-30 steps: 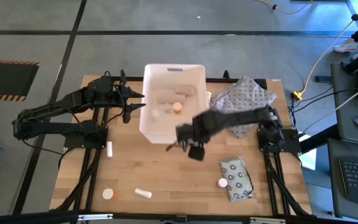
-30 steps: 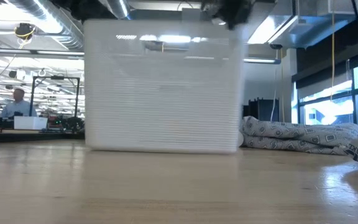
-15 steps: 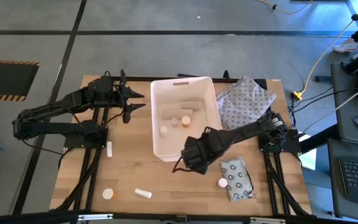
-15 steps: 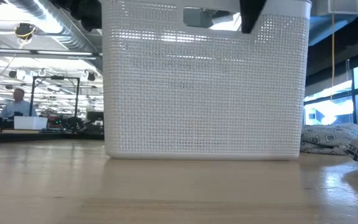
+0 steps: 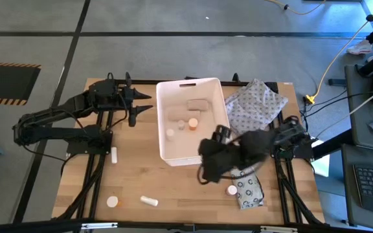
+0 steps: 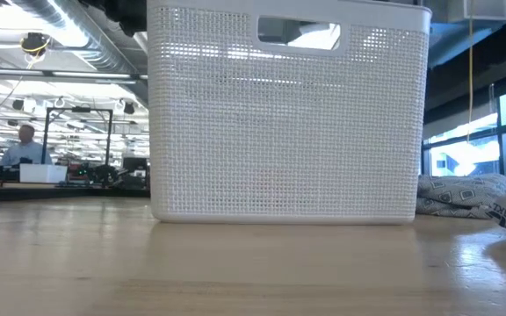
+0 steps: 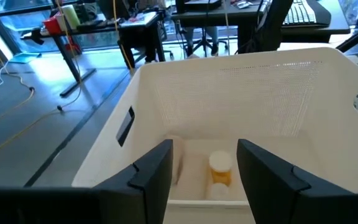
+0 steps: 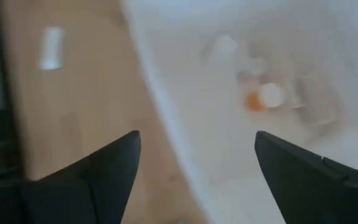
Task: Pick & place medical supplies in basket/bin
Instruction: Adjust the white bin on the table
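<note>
your white mesh-walled basket sits upright on the bench, toward the twelve o'clock side in the high view, with its handle slot on the far short wall. inside it you have two tan bandage rolls, a white-capped orange pill bottle and two small white bottles, one near the middle and one toward seven o'clock of the tub floor.

your right gripper hangs just off the basket's five o'clock corner, above the bench, blurred in the high view. in the right wrist view its jaws stand wide apart with nothing between them, looking over the basket rim at the white-capped orange bottle.

your left gripper waits at nine o'clock of the basket, close to its long wall. its jaws are parted and empty, pointing into the tub in the left wrist view.

on the bench, the flat grey packet printed with rings lies at five o'clock of the basket, with a white-capped vial touching its left edge. another white-capped orange bottle and a white vial on its side lie near the six o'clock edge, and a small white vial lies at eight o'clock. the grey dotted cloth bundle lies against the basket's three o'clock side.
</note>
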`<state>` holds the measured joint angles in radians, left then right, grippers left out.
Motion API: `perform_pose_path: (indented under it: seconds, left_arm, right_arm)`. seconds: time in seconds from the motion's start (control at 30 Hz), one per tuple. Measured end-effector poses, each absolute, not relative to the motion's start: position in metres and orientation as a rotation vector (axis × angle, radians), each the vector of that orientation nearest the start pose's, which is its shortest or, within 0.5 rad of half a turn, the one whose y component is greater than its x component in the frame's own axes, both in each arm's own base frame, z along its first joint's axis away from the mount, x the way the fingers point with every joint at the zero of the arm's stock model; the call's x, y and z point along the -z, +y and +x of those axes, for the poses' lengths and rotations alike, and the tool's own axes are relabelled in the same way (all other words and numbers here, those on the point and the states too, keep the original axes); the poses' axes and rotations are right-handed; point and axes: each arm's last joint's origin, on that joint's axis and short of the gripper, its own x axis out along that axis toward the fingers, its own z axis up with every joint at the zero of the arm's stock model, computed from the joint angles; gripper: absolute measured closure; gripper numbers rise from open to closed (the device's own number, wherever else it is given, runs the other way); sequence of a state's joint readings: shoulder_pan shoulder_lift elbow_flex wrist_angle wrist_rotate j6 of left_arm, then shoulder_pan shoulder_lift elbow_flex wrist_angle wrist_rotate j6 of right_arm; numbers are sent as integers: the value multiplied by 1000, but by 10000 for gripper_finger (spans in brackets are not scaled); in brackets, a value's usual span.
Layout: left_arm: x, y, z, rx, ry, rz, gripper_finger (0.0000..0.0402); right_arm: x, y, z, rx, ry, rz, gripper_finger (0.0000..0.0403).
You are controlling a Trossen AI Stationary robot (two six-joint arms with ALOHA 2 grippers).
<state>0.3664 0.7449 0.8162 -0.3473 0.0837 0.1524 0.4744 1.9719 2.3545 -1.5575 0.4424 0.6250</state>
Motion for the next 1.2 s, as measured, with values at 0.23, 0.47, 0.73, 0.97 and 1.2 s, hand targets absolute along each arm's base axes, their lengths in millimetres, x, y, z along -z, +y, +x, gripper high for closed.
perform_pose_path:
  seconds: [0.23,0.47,0.73,0.97,1.2]
  left_arm:
    - [-333,54,149,-234,288,85,231]
    - [-333,54,150,-225,287,85,231]
    - [-332,54,149,-224,301,81,231]
    - [-329,53,148,-220,338,72,231]
    - [-328,53,148,-217,350,86,231]
  right_arm:
    - [-402,203,302,272,1014,192,86]
    - [-371,229,313,264,1082,105,86]
    - [-348,204,348,306,1165,78,86]
    - [-347,157,372,284,1231,76,86]
    - [-347,111,390,282,1248,34,86]
